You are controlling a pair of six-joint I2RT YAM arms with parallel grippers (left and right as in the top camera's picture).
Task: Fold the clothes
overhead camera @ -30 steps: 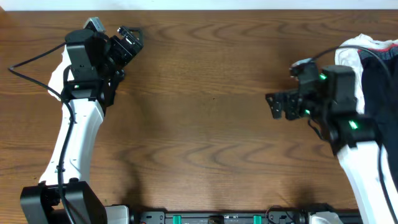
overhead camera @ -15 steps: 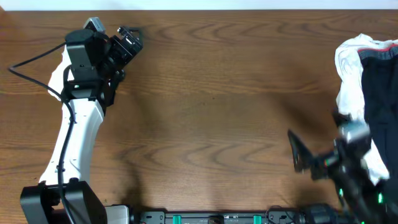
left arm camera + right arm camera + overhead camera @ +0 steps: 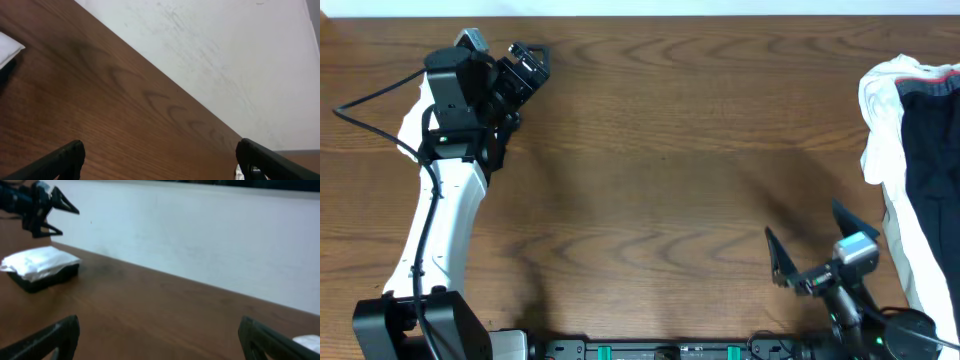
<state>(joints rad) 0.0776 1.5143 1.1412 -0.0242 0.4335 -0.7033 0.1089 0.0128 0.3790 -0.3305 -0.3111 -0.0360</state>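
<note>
left arm (image 3: 432,215): white link, black joints | cable (image 3: 370,97): black | pincer fingers (image 3: 67,156): black

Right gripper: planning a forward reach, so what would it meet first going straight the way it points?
The way looks free: ahead of the right gripper lies bare table, then the wall. The folded clothes sit off that line; depth is unclear.

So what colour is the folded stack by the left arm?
Folded stack: white over black, clearest in the right wrist view.
</note>
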